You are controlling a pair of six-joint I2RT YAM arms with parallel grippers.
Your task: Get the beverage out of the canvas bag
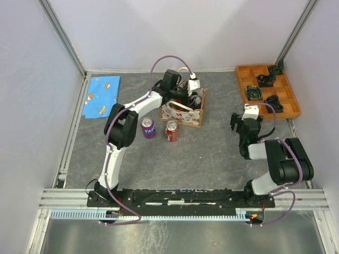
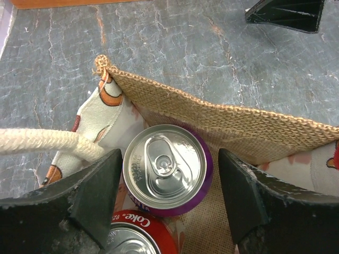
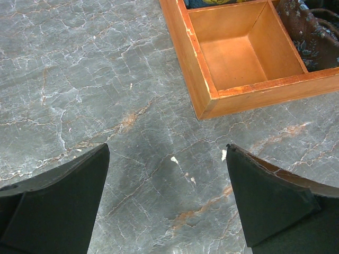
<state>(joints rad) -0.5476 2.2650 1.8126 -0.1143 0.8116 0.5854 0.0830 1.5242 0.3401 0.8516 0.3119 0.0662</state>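
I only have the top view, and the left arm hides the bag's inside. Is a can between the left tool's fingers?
Observer: Yes, the left tool straddles an upright purple can, jaws open, with a gap showing on one side.
Operator: Anything else in there?
Observer: A red Coke can beside it, inside the bag.
Operator: And the other arm?
Observer: The right tool is open, above bare table beside the tray.

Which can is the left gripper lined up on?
The purple can in the bag, between the left gripper's fingers. The red can beside it lies outside them; two others stand on the table.
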